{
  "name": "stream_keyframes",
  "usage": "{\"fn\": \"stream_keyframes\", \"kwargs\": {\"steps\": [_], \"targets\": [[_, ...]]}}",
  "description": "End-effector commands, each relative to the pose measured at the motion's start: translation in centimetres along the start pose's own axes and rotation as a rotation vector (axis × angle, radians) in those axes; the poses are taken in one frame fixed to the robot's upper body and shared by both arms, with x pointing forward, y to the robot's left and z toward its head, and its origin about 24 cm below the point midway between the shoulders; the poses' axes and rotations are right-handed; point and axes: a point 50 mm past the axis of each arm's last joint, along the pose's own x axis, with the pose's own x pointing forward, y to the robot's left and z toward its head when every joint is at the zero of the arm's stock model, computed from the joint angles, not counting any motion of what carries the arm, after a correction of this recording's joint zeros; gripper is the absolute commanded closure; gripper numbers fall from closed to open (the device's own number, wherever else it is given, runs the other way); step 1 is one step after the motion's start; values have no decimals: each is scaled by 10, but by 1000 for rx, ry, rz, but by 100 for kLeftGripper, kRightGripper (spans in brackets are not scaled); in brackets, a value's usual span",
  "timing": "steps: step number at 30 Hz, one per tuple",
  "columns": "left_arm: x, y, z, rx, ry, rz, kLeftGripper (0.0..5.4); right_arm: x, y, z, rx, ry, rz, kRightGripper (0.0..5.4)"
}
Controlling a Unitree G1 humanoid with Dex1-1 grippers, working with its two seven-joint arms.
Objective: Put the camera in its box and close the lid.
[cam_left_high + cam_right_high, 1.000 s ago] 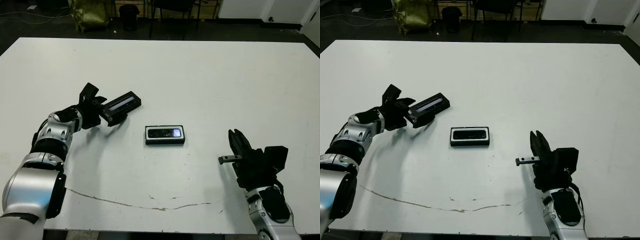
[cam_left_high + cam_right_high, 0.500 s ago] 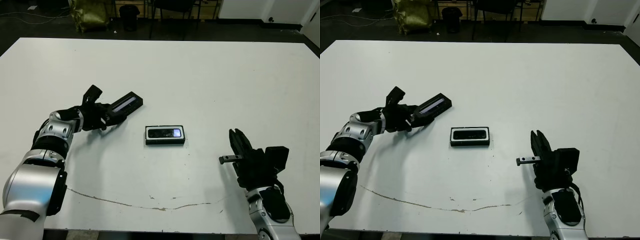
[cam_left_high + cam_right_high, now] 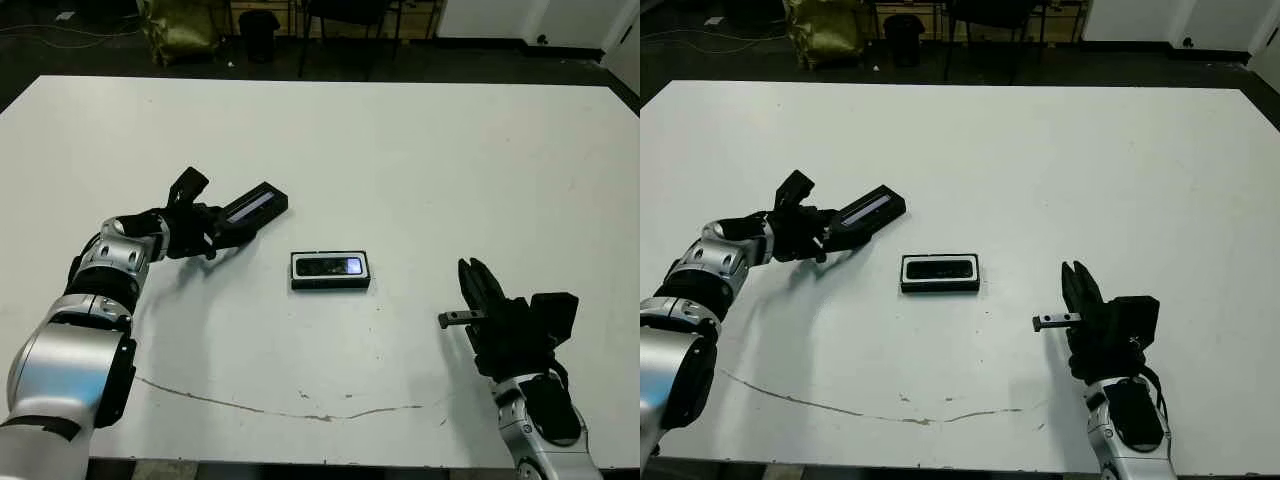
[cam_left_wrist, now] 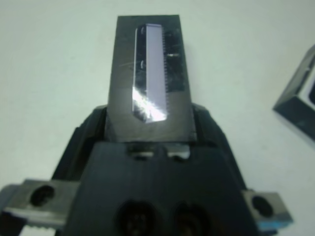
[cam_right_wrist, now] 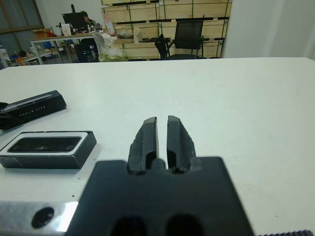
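The box (image 3: pixel 330 271) is sitting flat on the white table (image 3: pixel 420 170), open on top, and the camera (image 3: pixel 330 266) is lying inside it against the white lining, its small glossy screen facing up. Nothing is touching the box.

To the robot's left of the box and a little farther from the robot, the left gripper (image 3: pixel 205 228) is grasping the lid (image 3: pixel 248 211) by 1 short end, its 2 black fingers (image 4: pixel 202 123) pressing against the lid's long sides. The lid is lying flat, with its free end pointing toward the far side of the table and its pale silvery stripe (image 4: pixel 150 73) facing up. It is staying well apart from the box, and its free end is resting on the table.

To the robot's right of the box and nearer the robot, the right gripper (image 5: pixel 162 132) is hovering empty, its 2 fingers clenched almost together with only a thin slit between them, well apart from the box.
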Motion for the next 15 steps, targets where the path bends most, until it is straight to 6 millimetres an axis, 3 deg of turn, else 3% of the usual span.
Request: {"fn": "stream_keyframes", "kwargs": {"steps": [1, 8, 15], "targets": [[-5, -1, 4, 3, -39, -41, 288, -3, -1, -4, -7, 40, -11, 540], [-23, -5, 56, 131, -169, -180, 288, -3, -1, -6, 1, 43, -6, 540], [-38, -18, 99, 346, -173, -332, 288, -3, 0, -8, 6, 45, -4, 540]]}}
